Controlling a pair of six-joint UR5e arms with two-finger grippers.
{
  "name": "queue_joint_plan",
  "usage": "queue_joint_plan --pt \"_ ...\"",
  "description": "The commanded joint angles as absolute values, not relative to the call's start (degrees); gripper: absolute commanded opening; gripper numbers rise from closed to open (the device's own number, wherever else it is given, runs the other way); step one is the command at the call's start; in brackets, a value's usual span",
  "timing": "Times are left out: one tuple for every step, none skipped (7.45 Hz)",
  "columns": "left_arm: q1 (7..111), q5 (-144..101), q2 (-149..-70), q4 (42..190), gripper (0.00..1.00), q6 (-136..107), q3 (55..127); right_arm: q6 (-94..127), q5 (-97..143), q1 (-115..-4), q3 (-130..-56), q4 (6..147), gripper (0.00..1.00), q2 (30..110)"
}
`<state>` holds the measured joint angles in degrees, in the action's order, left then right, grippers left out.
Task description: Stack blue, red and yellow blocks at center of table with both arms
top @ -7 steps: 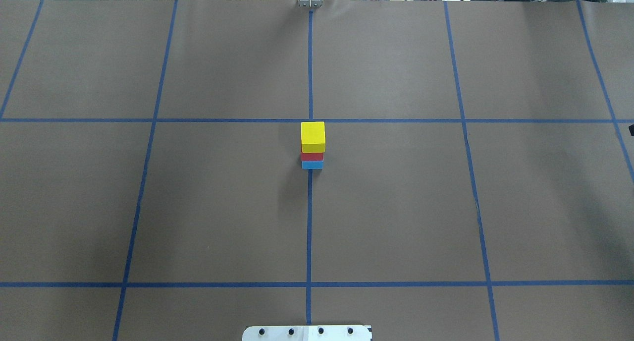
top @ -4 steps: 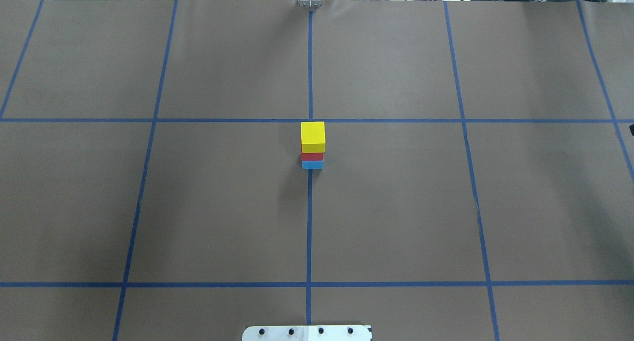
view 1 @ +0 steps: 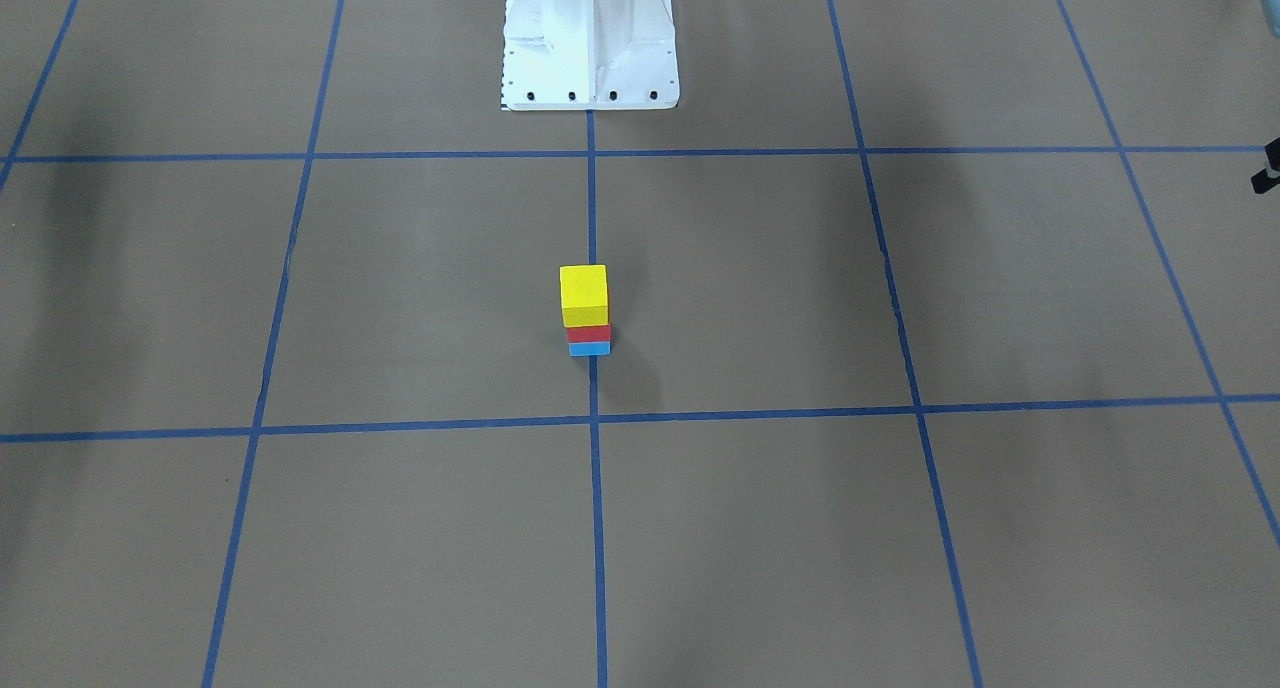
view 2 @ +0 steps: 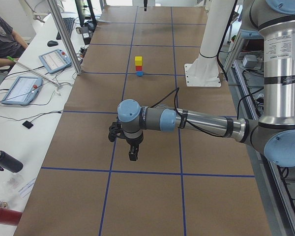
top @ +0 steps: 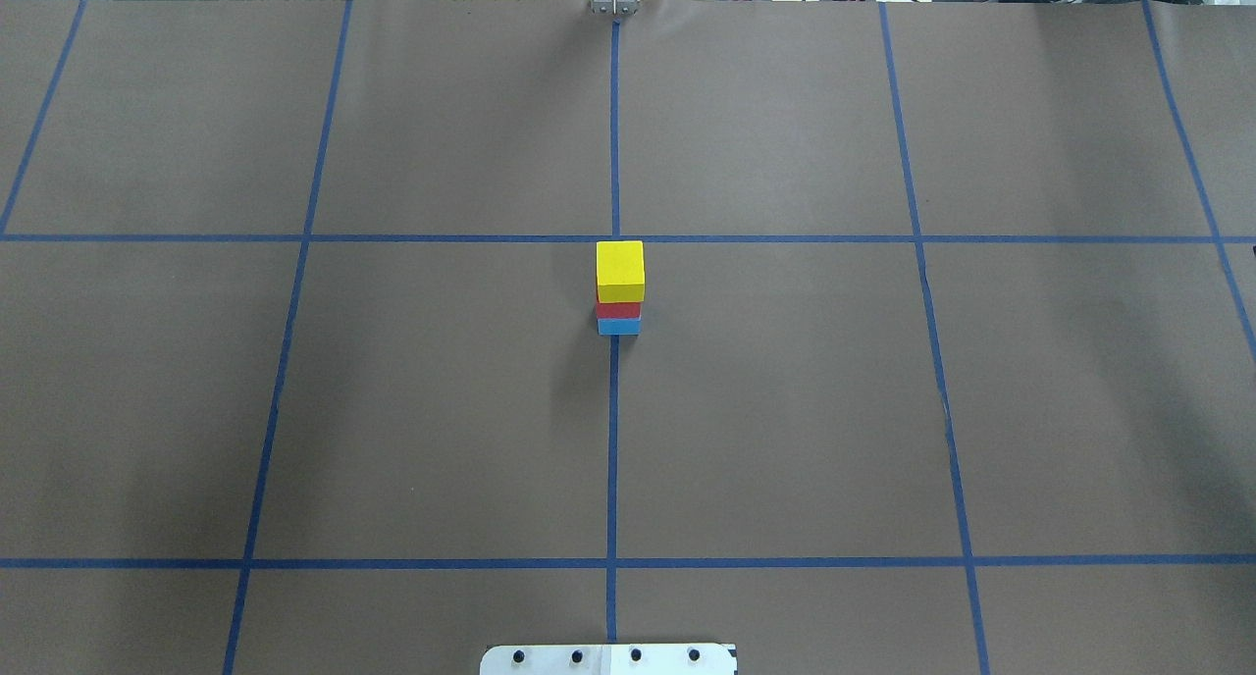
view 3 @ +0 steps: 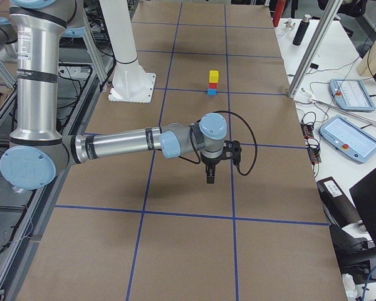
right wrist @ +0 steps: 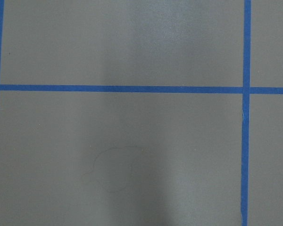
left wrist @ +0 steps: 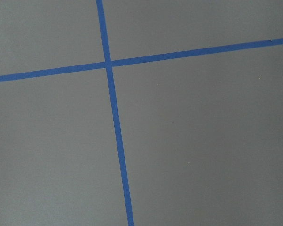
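The three blocks stand as one upright stack on the center tape line of the table (top: 785,410): yellow block (top: 620,271) on top, red block (top: 618,310) in the middle, blue block (top: 618,327) at the bottom. The front view shows the same stack, yellow (view 1: 583,294), red (view 1: 588,334), blue (view 1: 589,349). Nothing touches it. My left gripper (view 2: 132,155) hangs over the table far from the stack. My right gripper (view 3: 210,177) hangs well off on the other side. Both show clearly only in the side views, both empty, so I cannot tell whether they are open or closed.
The white pedestal (view 1: 588,58) stands at the robot's edge of the table. A black sliver (view 1: 1268,168) pokes in at the front view's right edge. Both wrist views show only bare brown surface and blue tape. Tablets, cables and a person's arm (view 2: 5,59) lie beyond the far edge.
A small black tip at the overhead view's right edge has slipped almost out of frame. The stack has not moved.
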<state>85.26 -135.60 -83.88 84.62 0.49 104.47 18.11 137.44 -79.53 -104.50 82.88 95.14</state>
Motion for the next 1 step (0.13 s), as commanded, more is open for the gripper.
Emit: queue_joint_plan --pt "86.83 -135.70 -83.15 84.55 1.00 0.53 103.80 18.11 137.55 -80.76 -104.94 83.05 1.00 95.10"
